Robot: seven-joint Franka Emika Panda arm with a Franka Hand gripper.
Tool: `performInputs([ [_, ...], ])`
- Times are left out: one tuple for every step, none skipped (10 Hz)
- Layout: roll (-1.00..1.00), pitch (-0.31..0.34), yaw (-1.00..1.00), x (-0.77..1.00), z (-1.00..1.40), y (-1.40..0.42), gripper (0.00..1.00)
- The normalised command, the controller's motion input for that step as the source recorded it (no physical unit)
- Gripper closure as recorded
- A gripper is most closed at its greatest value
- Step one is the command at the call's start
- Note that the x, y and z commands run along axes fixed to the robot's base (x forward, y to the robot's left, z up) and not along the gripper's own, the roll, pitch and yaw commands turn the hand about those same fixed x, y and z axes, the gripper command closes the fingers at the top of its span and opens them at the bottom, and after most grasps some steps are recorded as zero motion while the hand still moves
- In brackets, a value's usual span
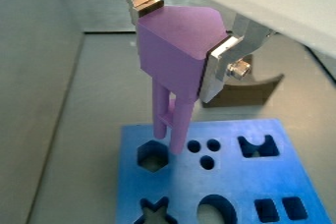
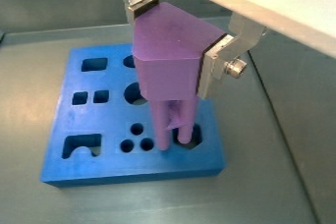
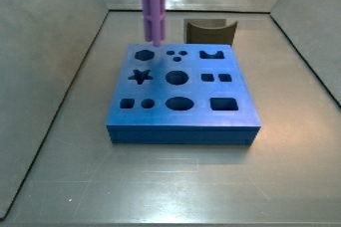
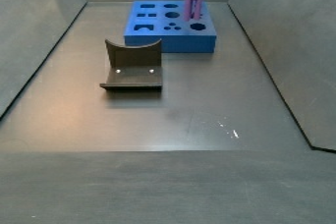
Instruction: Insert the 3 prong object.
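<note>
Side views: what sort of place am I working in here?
Likely a lab test cell: a bare grey walled tray holding only a blue block with shaped holes, a brown curved block, and the tool gripping the purple 3 prong object.

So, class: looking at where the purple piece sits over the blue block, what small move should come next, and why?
Probably a small sideways shift toward the three round holes, then lower. The end effector grips the 3 prong object upright over the blue block, but in both wrist views its rod tips appear at the hexagonal hole, beside the trio.
</note>
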Motion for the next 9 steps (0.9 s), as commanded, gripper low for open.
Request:
performInputs([
  [0.0,0.0,-0.57,0.61,-0.26,0.0,1.0],
  [0.0,0.0,-0.59,0.58,-0.27,0.0,1.0],
  [0.0,0.0,-0.58,0.59,-0.25,0.0,1.0],
  [0.0,0.0,-0.55,0.61,-0.24,0.0,1.0],
  [0.0,0.003,-0.47,0.65,-0.21,0.0,1.0],
  [0.0,0.01,-0.41,0.69,-0.18,0.0,1.0],
  [0.04,0.06,-0.29,0.69,-0.15,-0.18,1.0],
  [0.06,0.039,-0.15,0.41,-0.15,-0.26,1.0],
  [0.12,0.007,0.0,0.22,-0.27,-0.27,1.0],
])
